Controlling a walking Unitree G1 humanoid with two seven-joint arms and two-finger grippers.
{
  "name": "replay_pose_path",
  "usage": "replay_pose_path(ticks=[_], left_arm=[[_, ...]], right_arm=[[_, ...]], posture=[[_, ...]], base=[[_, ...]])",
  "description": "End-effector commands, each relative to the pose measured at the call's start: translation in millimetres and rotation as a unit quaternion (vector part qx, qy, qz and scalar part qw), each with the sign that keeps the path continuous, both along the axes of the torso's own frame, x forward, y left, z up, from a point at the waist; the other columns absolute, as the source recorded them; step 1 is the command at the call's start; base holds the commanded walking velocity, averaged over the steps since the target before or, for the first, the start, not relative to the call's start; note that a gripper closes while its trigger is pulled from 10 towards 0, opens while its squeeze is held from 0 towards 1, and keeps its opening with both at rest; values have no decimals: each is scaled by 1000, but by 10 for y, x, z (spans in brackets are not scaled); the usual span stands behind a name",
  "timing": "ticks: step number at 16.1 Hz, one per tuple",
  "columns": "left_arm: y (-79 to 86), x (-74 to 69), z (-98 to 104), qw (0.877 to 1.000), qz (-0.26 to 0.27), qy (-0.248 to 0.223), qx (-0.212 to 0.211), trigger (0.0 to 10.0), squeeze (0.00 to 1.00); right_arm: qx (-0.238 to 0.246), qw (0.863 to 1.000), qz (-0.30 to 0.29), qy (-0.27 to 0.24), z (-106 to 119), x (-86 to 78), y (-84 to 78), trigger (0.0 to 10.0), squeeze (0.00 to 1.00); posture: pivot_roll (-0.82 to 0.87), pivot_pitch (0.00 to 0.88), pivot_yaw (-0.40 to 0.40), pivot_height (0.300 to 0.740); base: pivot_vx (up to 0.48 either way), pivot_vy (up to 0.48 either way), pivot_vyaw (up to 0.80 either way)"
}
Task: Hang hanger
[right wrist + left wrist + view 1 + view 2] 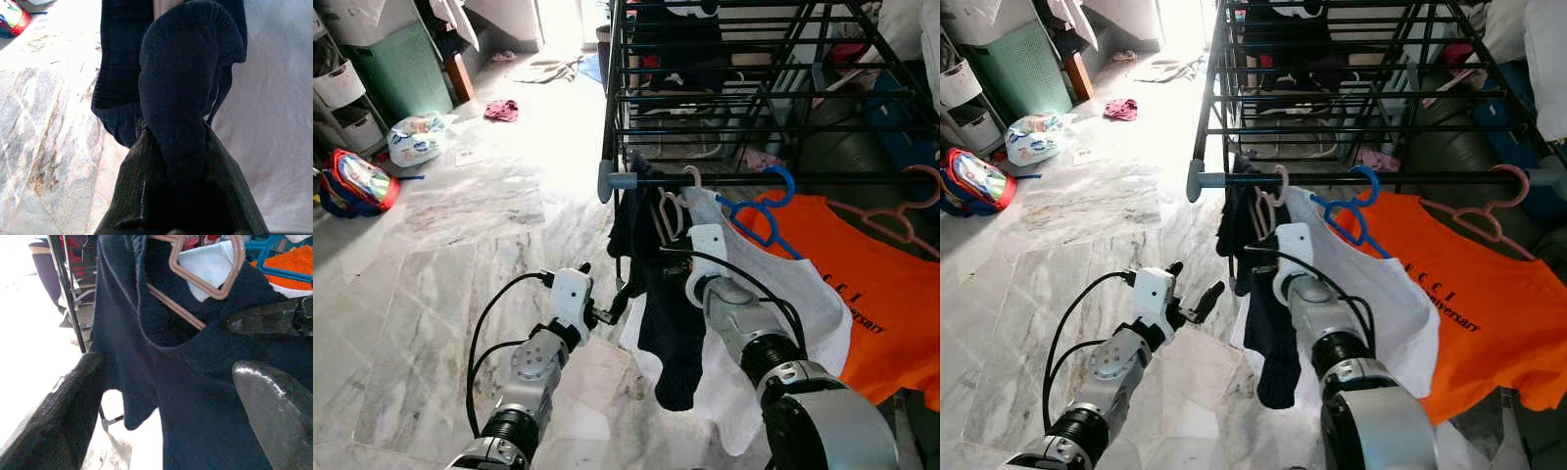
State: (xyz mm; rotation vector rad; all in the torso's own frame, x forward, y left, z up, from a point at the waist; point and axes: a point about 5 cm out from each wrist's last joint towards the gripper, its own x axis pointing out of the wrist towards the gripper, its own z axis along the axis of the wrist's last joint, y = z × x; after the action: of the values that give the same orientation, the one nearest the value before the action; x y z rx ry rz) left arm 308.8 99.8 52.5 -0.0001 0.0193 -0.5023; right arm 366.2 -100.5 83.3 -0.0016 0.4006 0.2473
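From lower left, my left gripper (1190, 299) hovers open beside the dark garment (656, 294) on its pink hanger (668, 208), hooked at centre on the rack's front bar (773, 179), while my right gripper (178, 161) pinches the cloth; tugging could unhook it.

The black drying rack (754, 98) stands on a grey marble floor (460, 255). From its front bar (754, 179) hang a dark garment (656, 294), a white shirt (803, 304) and an orange shirt (871, 294) on hangers. A red cloth (501, 110), a plastic bag (414, 139) and a colourful bag (354, 182) lie on the floor.
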Motion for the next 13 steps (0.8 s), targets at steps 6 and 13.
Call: replay_pose_path(ticks=[6,13], left_arm=[[-34,-6,1,1000,-10,2,0,10000,0],[-78,-11,-5,1000,-14,5,-2,10000,0]], right_arm=[[-42,998,5,-35,77,32,99,10000,0],[-73,996,4,-44,11,-14,128,10000,1000]], posture=[[-94,125,38,740],[-97,122,32,740]], base=[[0,0,0],[0,0,0]])
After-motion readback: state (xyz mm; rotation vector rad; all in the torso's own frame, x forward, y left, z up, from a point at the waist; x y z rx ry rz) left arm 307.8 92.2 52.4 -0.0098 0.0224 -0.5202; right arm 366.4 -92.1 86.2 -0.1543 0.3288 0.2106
